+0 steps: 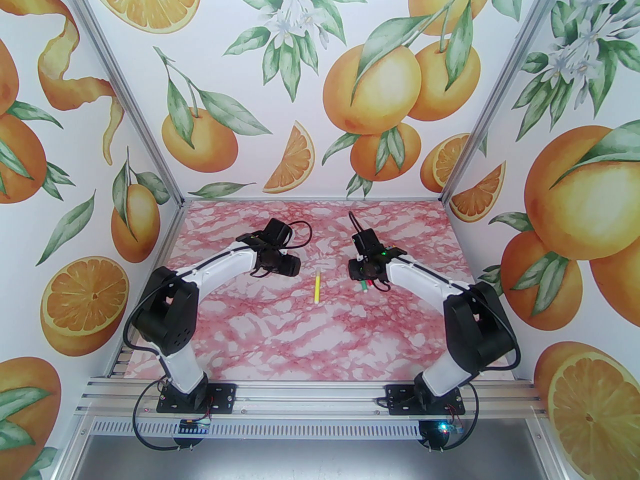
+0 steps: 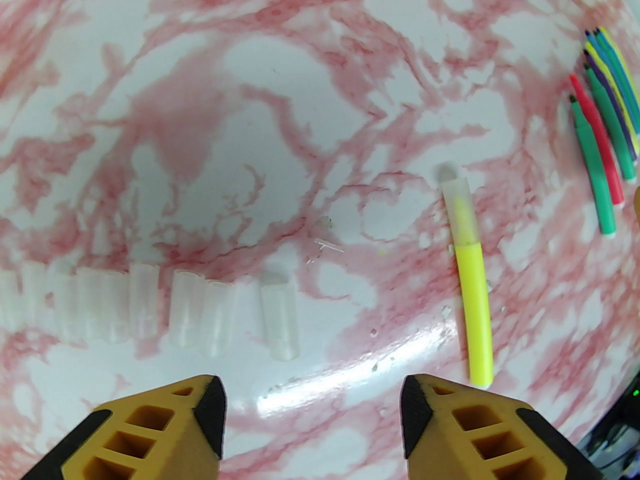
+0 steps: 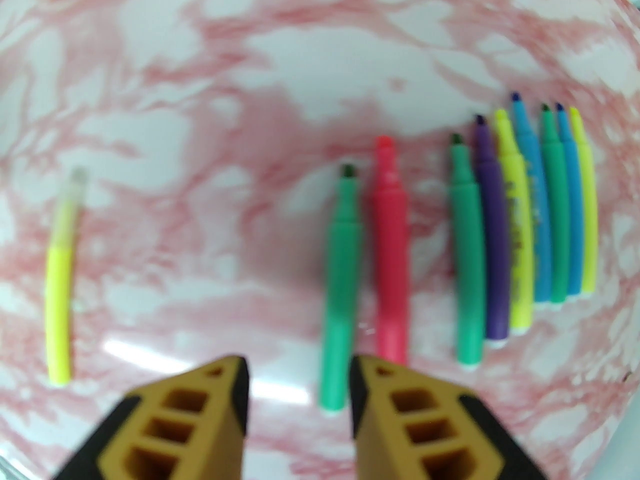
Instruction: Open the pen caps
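1. The left gripper [image 2: 311, 393] hovers over the marbled table [image 2: 280, 83], its yellow fingers well apart with nothing between them
2. The right gripper [image 3: 299, 368] is parted too, less widely; the white end of a green pen [image 3: 340, 278] lies in the gap below it, flat on the table and not clamped
3. Done: nine pens lie bare-tipped in a loose row, the green pen beside a pink pen [image 3: 390, 248], then seven packed close together
4. A row of loose pen caps [image 2: 145, 308] lies ahead of the left gripper, too pale and crowded to count
5. Left: one yellow pen [image 2: 475, 313] lies alone between the two groups, its cap [image 2: 461, 208] still on
6. By my reckoning the task is nearly finished, with only that one cap to pull
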